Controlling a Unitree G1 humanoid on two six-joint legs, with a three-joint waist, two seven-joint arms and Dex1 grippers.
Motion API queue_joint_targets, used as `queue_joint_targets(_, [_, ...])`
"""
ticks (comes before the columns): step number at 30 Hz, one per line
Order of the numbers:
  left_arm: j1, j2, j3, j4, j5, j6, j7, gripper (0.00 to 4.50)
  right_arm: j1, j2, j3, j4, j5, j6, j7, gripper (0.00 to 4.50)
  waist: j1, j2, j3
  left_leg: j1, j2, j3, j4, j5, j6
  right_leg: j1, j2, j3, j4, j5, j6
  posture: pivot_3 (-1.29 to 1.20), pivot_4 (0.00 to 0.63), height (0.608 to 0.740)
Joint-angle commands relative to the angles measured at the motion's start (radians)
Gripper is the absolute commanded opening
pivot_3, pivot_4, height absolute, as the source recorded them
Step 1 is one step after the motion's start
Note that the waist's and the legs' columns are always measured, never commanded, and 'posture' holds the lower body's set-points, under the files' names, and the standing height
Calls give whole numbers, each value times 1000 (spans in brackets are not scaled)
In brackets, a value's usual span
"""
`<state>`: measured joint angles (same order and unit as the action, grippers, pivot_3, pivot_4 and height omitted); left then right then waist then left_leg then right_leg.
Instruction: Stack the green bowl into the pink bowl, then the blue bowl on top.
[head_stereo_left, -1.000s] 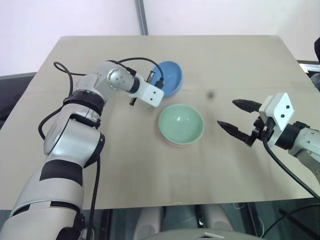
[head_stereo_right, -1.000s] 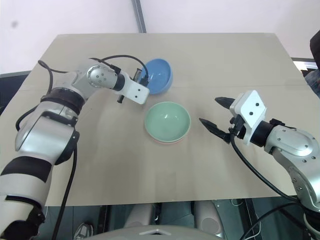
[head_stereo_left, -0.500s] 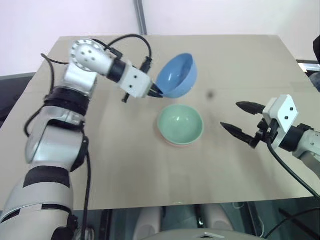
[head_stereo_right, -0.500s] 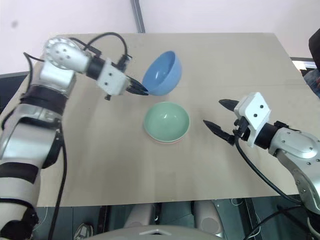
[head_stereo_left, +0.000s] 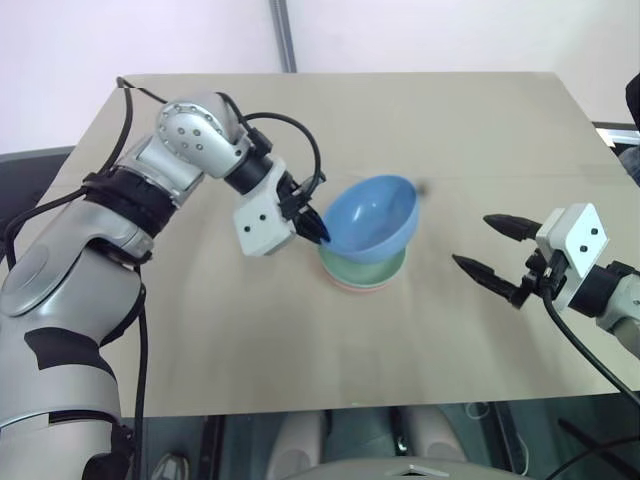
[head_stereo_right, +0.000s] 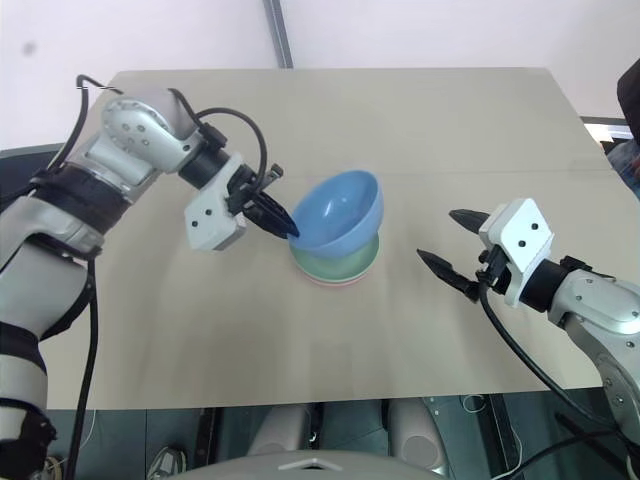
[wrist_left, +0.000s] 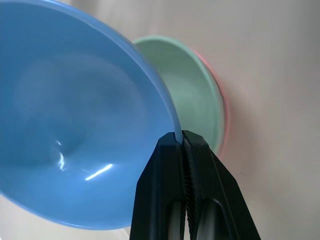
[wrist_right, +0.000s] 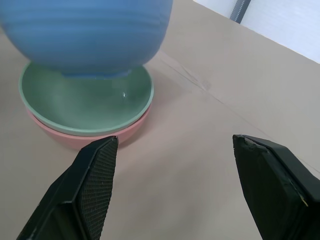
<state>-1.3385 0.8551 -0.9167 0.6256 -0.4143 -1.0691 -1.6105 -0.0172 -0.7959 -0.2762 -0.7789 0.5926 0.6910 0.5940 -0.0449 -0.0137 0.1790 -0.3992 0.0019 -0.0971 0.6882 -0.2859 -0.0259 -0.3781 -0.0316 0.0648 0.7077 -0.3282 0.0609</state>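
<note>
One bare tan table (head_stereo_left: 480, 140), pale wall (head_stereo_left: 120, 35)

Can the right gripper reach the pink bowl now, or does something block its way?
Probably yes: the right gripper is open and faces the pink bowl across bare table. The green bowl in it and the blue bowl above leave its side free.

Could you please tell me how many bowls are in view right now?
3: the pink bowl on the table, the green bowl nested in it, and the blue bowl held just above them by the left gripper.
</note>
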Motion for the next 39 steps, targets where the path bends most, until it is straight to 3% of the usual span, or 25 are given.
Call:
queue_joint_targets(1, [-58, -16, -7, 54, 15, -54, -4, 25, -5, 1, -24, -48, 6, -15, -14, 3982, -1, 0, 0, 0, 0, 0, 0, 0, 0, 0, 0, 0, 0, 0, 0, 0, 150, 740])
queue_joint_targets(5, [-72, -29, -12, 111, 41, -93, -4, 2006, 1, 2, -25, -55, 8, -14, -20, 3982, -1, 0, 0, 0, 0, 0, 0, 0, 0, 0, 0, 0, 0, 0, 0, 0, 150, 740])
queue_joint_targets(10, [-57, -50, 36, 140, 59, -87, -4, 4192, 5, 5, -22, -54, 5, -18, -22, 3982, 0, 0, 0, 0, 0, 0, 0, 0, 0, 0, 0, 0, 0, 0, 0, 0, 150, 740])
queue_joint_targets(11, [-51, -59, 66, 143, 51, -62, -4, 4416, 5, 6, -20, -54, 5, -18, -22, 3982, 1, 0, 0, 0, 0, 0, 0, 0, 0, 0, 0, 0, 0, 0, 0, 0, 150, 740])
queue_joint_targets(17, [32, -36, 309, 62, 26, 283, 54, 4416, 4, 6, -9, -52, 6, -21, -10, 3982, -8, 0, 0, 0, 0, 0, 0, 0, 0, 0, 0, 0, 0, 0, 0, 0, 150, 740])
queue_joint_targets(22, [329, 164, 500, -378, -64, 871, 253, 4416, -23, -13, 15, -16, 2, -36, 38, 3982, -45, 1, 0, 2, 2, -3, -1, 0, 0, -1, 1, 2, 1, 0, 0, 0, 150, 740])
queue_joint_targets(27, [681, 235, 697, -743, -218, 1215, 442, 4416, -38, -15, 17, 25, 31, -62, 105, 3982, -34, 1, 0, 2, 3, -5, -1, 0, 0, 0, 0, 2, 2, 0, 0, 0, 150, 740])
queue_joint_targets(31, [983, 196, 876, -905, -246, 1239, 540, 4416, -33, -30, 2, 43, 43, -66, 148, 3982, -20, 1, 0, 4, 4, -2, -1, 0, 0, 0, -1, 4, 2, 0, 0, 0, 150, 740])
queue_joint_targets(33, [1072, 201, 948, -919, -302, 1357, 584, 4416, -16, -31, -18, 42, 57, -60, 156, 3982, -9, 0, 0, 3, 4, -3, -1, 0, 0, 0, 0, 2, 3, 0, 0, 0, 150, 740])
queue_joint_targets(39, [1377, 177, 1202, -1009, -317, 1399, 586, 4416, 116, -54, -154, 0, 92, -32, 179, 3982, 11, 1, 0, 4, 4, -2, -2, 0, 0, 0, -1, 3, 2, 0, 0, 0, 150, 740])
